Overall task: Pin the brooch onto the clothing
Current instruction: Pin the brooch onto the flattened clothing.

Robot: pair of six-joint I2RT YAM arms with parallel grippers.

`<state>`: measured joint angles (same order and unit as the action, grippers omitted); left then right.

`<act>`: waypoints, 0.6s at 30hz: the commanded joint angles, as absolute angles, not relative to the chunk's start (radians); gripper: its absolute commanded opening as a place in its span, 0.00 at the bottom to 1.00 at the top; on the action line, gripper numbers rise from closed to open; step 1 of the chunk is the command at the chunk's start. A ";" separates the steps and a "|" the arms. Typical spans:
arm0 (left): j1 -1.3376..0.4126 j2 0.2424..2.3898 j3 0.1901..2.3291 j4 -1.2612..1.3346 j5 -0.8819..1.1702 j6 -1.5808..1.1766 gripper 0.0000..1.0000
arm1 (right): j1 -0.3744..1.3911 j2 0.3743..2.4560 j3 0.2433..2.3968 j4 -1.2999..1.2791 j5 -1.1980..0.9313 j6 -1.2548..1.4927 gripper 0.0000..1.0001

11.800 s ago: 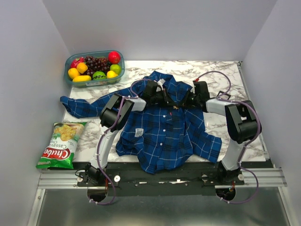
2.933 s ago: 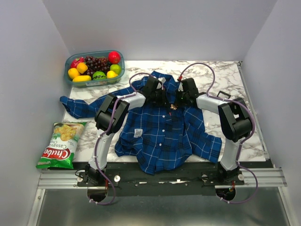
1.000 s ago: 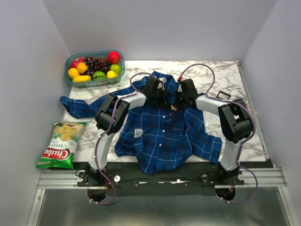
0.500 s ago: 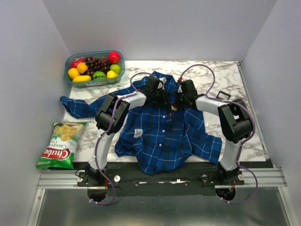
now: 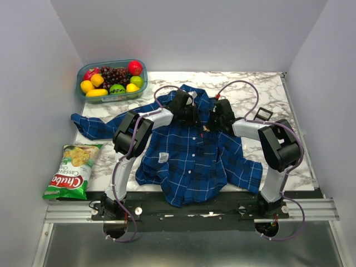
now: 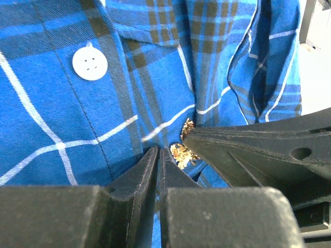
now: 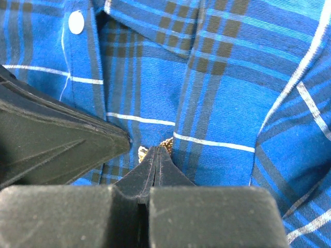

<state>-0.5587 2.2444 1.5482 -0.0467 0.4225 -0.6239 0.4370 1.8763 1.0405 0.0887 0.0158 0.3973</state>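
**A:** How is the step in hand judged, reading from the left?

**B:** The left gripper (image 6: 158, 151) is seen drawn almost together, with only a slit left between its fingers. The cloth of the shirt (image 5: 189, 161) appears to be pinched at the tips, beside the placket with the white button (image 6: 89, 63). The cloth is best held taut and slightly lifted there, so that only one layer is pierced (a judgement, not something seen).

**A:** And further right?

**B:** The brooch (image 6: 181, 153) is found on the chest below the collar, touching the cloth just beside the left tips. It is held by the right gripper (image 7: 156, 152), whose fingers are pressed fully together on it. A shallow, steady push along the fabric is called for, and the grip should not be loosened until the pin is caught.

**A:** How is the brooch described?

**B:** A tiny, gold-brown, glittery piece with a ragged edge is shown. Part of it is hidden by the fingers, and its pin cannot be made out.
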 commanded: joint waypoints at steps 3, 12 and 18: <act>-0.574 2.290 1.526 -0.126 0.408 -0.594 0.16 | 0.446 1.842 0.986 0.107 0.138 0.463 0.01; -0.574 2.287 1.505 -0.114 0.411 -0.601 0.16 | 0.446 1.825 1.003 0.107 0.179 0.483 0.00; -0.574 2.283 1.493 -0.101 0.417 -0.604 0.15 | 0.446 1.830 1.014 0.106 0.192 0.497 0.00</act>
